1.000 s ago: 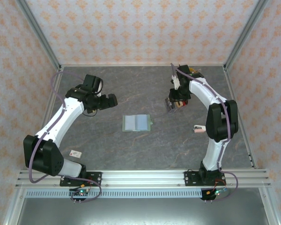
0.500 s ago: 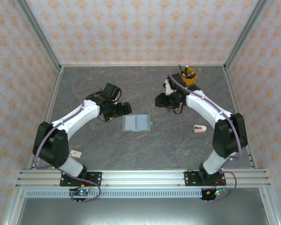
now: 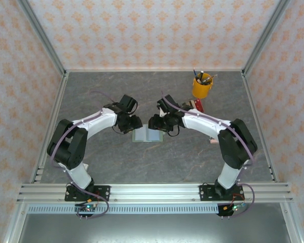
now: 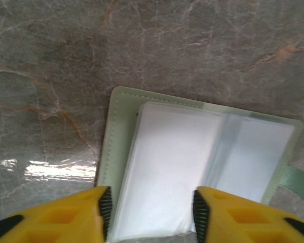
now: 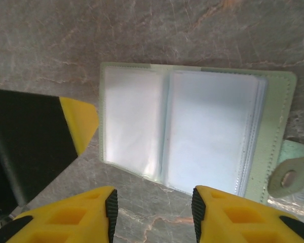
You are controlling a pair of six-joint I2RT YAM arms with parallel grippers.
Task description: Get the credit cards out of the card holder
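Observation:
The card holder (image 3: 151, 134) lies open on the grey table, a mint-green bifold with pale clear pockets (image 4: 182, 167) facing up. No credit cards show; the pockets look blank white. My left gripper (image 3: 134, 124) hovers at the holder's left edge, open, its fingertips (image 4: 104, 210) straddling the left stack of pockets. My right gripper (image 3: 155, 123) is open just at the holder's near edge, with bare table between its fingers (image 5: 110, 210). In the right wrist view the card holder (image 5: 202, 126) shows its snap strap (image 5: 290, 177) and a finger of the left gripper (image 5: 80, 121).
A yellow cup (image 3: 202, 89) with pens stands at the back right. A rack with red items (image 3: 197, 105) sits just in front of it. A small pink-white object (image 3: 212, 141) lies beside the right arm. Metal frame posts and patterned walls ring the table.
Both arms swung inward from the sides and now meet over the open card holder. The right arm left the back right, uncovering the yellow cup. The holder has not moved.

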